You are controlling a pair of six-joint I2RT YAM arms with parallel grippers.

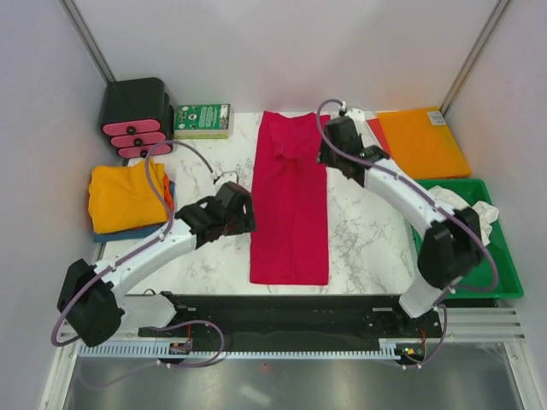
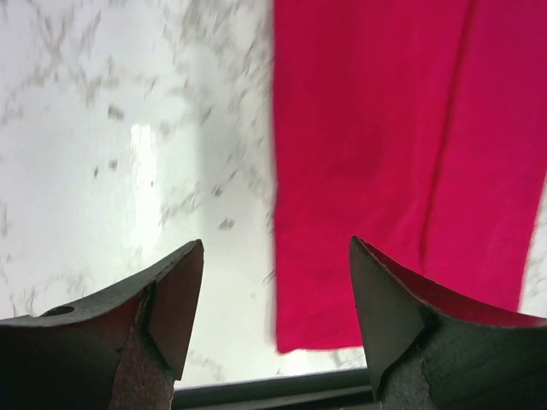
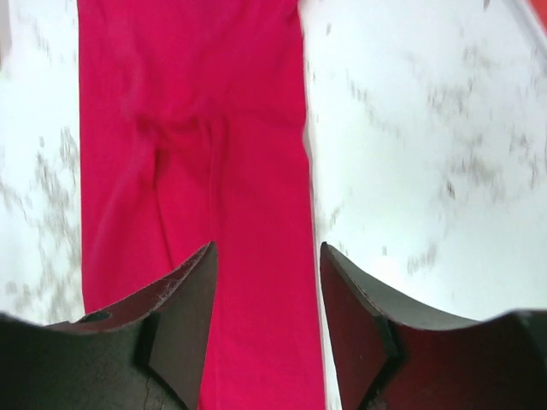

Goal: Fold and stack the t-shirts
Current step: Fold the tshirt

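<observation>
A crimson-red t-shirt point(image 1: 291, 201) lies folded into a long narrow strip down the middle of the marble table. My left gripper point(image 1: 246, 218) hovers open at the strip's left edge near its lower end; in the left wrist view the gripper point(image 2: 275, 248) straddles the edge of the red cloth point(image 2: 402, 154) with nothing held. My right gripper point(image 1: 327, 156) stands open over the strip's upper right edge; its wrist view shows the gripper point(image 3: 267, 249) above the red shirt point(image 3: 188, 128). A folded golden-yellow t-shirt point(image 1: 124, 195) rests on a blue one point(image 1: 141, 231) at the left. A crumpled white t-shirt point(image 1: 466, 209) lies in the tray.
The green tray point(image 1: 504, 273) sits at the right edge, with a flat orange sheet point(image 1: 421, 141) behind it. A black box with pink parts point(image 1: 137, 115) and a green-and-white book point(image 1: 202, 120) stand at the back left. A black rail point(image 1: 282, 312) borders the near edge.
</observation>
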